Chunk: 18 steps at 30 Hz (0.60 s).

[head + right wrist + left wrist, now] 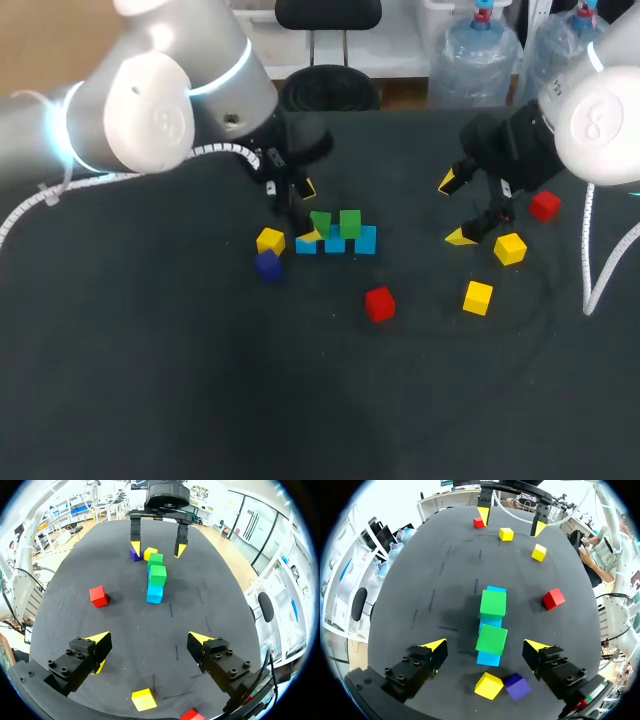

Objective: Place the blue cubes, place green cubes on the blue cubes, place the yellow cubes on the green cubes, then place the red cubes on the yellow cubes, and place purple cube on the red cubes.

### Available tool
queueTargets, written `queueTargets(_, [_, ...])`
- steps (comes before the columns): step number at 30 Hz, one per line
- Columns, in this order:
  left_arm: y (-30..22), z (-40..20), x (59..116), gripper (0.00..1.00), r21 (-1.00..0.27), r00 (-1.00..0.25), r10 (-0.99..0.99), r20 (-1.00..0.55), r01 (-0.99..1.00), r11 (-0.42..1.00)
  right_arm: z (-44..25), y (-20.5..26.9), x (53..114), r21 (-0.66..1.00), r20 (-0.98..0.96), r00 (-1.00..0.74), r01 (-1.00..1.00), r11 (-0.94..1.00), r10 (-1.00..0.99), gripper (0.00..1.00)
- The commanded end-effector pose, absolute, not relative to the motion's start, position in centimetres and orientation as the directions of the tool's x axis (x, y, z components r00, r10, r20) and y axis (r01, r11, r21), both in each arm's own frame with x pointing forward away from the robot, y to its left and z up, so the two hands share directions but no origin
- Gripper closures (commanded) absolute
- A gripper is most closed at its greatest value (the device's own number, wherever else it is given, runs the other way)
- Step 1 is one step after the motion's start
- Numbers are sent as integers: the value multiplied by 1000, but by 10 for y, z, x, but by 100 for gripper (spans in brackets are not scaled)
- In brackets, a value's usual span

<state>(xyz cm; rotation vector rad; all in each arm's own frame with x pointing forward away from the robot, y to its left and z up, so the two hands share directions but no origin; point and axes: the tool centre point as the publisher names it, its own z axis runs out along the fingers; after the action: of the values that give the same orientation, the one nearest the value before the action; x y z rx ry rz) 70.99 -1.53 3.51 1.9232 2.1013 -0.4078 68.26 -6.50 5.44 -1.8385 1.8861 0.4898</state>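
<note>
Three blue cubes (pixel 335 244) lie in a row with small gaps between them near the middle of the dark bench (pixel 190 380). Two green cubes ride on top of them: the far green cube (pixel 493 603) sits square to the row, and the near green cube (pixel 491 639) is turned slightly askew. A strip of blue shows between the two, and more blue shows past each end. The left gripper (pixel 485 645) hangs over the end with the askew cube. Its fingers are spread wide, one on each side of that cube, touching neither it nor the blue beneath. On the bench just off that same end of the row, a yellow cube (pixel 488 685) and the purple cube (pixel 517 686) sit side by side, so close that I cannot tell whether they touch. A red cube (pixel 379 303) lies alone on the bench, apart from the row and from everything else. The right gripper (pixel 150 640) is well off to the right of the stack, its fingers also apart, with only bare bench between them. Three loose cubes sit around it — a second yellow cube (pixel 510 248) just beside one fingertip, a third yellow cube (pixel 478 297) near that one on the side toward the lone red, and a second red cube (pixel 544 206) close beside the right arm's wrist. In the right wrist view one of the yellow cubes is partly hidden behind a finger.
</note>
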Motion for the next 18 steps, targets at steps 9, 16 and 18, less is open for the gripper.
queueTargets(9, [3, 39, 704, 0, -30, -113, 918, -381, 993, 110, 54, -65, 683, -62, -554, -2, -997, 43, -833, 0])
queueTargets(16, [12, 39, 699, 0, -29, -111, 919, -378, 994, 108, 54, -65, 683, -62, -554, -2, -997, 43, -833, 0])
queueTargets(18, [16, 39, 697, 0, -29, -113, 920, -375, 993, 110, 54, -65, 683, -62, -554, -2, -997, 43, -833, 0])
